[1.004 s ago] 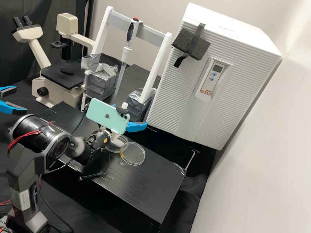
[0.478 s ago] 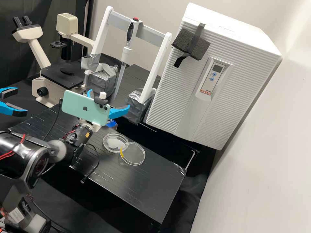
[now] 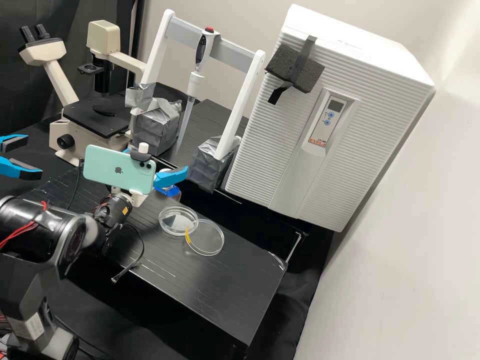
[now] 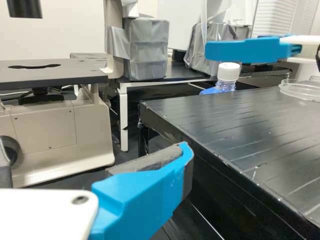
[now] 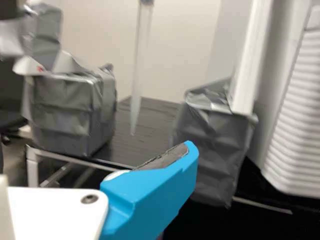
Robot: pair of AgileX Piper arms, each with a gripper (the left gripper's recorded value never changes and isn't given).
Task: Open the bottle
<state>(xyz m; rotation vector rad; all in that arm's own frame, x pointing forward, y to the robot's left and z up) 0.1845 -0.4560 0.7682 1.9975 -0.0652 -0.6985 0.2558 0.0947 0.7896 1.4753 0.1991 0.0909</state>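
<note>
Left wrist view: we see the white-capped bottle (image 4: 226, 80) standing upright beyond the tabletop's far edge, just beneath the right end effector (image 3: 160, 167), which is spread open and empty. The left end effector (image 3: 17, 155), also open and empty, is well apart.

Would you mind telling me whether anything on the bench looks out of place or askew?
Only slightly: the nearer petri dish overlaps the farther petri dish at the rim instead of lying apart. The bottle stands upright with its cap on, and nothing looks spilled.
</note>
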